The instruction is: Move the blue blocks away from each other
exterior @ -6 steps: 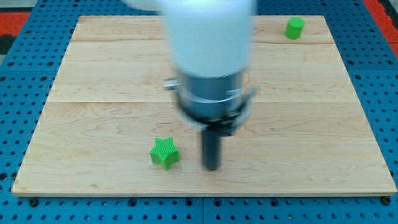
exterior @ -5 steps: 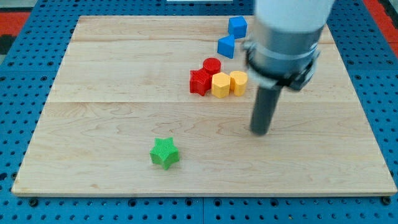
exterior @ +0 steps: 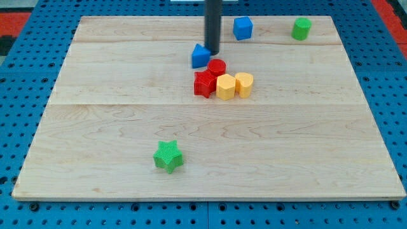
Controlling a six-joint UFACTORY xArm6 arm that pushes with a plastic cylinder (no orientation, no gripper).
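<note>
Two blue blocks lie on the wooden board (exterior: 114, 127). One blue block (exterior: 242, 28) sits near the view's top, right of centre. The other blue block (exterior: 201, 56) sits lower and to the left, just above the red cluster. My tip (exterior: 212, 51) stands at the upper right edge of this lower blue block, touching or nearly touching it, between the two blue blocks. The rod rises straight to the view's top.
A red cylinder (exterior: 217, 67) and a red star (exterior: 205, 83) sit just below the lower blue block, with two yellow blocks (exterior: 226, 87) (exterior: 244, 84) to their right. A green block (exterior: 301, 28) is at the top right. A green star (exterior: 168, 156) lies near the bottom.
The rod moved from the lower right of the cluster up to the top centre. The lower blue block slid left and down, further from the other blue block.
</note>
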